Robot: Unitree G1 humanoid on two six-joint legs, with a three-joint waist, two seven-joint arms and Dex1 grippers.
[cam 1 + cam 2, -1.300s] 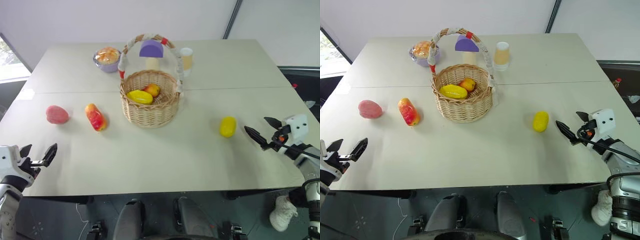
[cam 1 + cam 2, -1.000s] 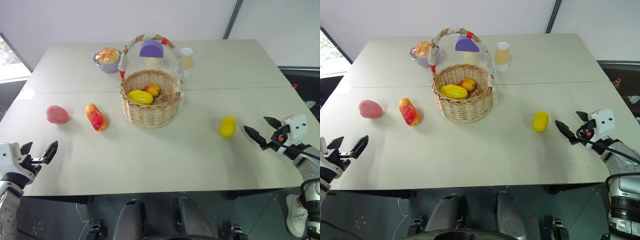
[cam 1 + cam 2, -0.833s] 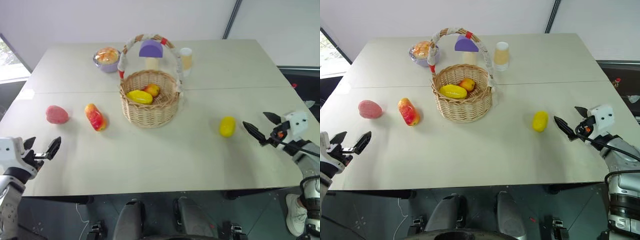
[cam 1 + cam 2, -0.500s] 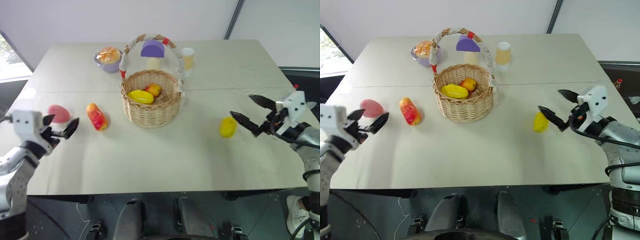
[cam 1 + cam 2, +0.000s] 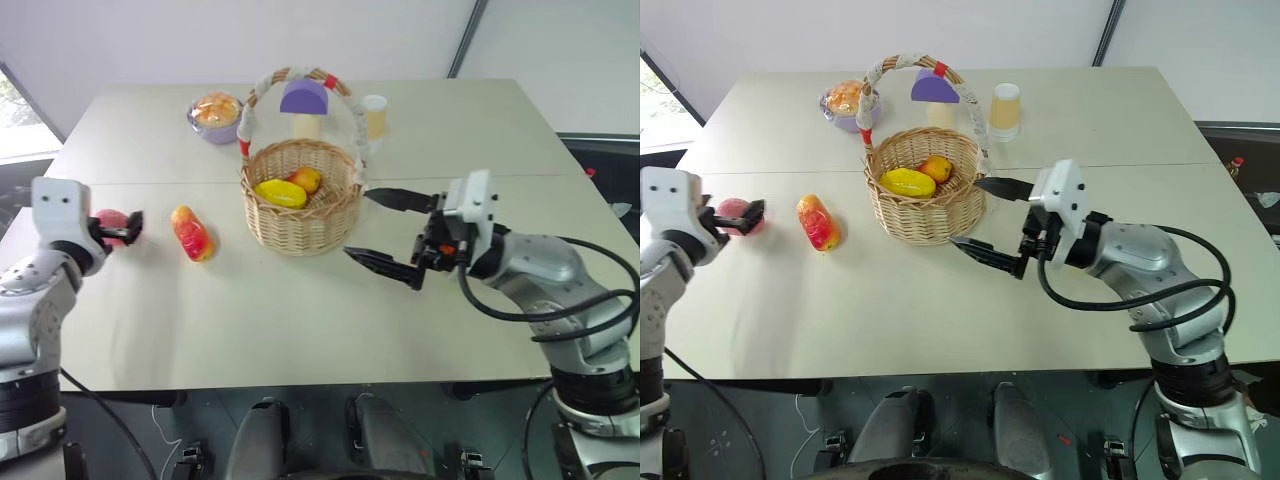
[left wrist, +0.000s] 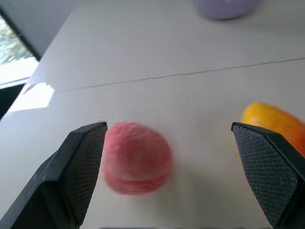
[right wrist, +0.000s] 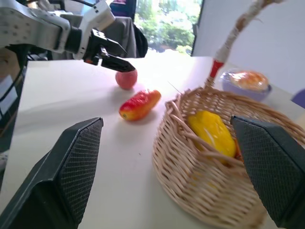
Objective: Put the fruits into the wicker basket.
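Observation:
The wicker basket (image 5: 300, 215) stands mid-table and holds a yellow fruit (image 5: 280, 193) and a red-yellow one (image 5: 306, 179). To its left on the table lie an elongated red-orange fruit (image 5: 190, 233) and a pink roundish fruit (image 5: 104, 219). My left gripper (image 5: 114, 228) is open a hand's width above the table, and the pink fruit (image 6: 137, 157) shows between its fingers, close to one of them. My right gripper (image 5: 388, 232) hangs open just right of the basket, pointing left at the basket's wall (image 7: 214, 176), with nothing held.
At the back stand a purple bowl (image 5: 216, 115) with an orange filling, a purple-capped mushroom shape (image 5: 303, 103) behind the basket's handle, and a paper cup (image 5: 373, 115). A seam crosses the table behind the basket.
My right arm swung left and up from the table's right edge to beside the basket, covering the yellow fruit there. My left gripper moved forward to the pink fruit. Both stayed open.

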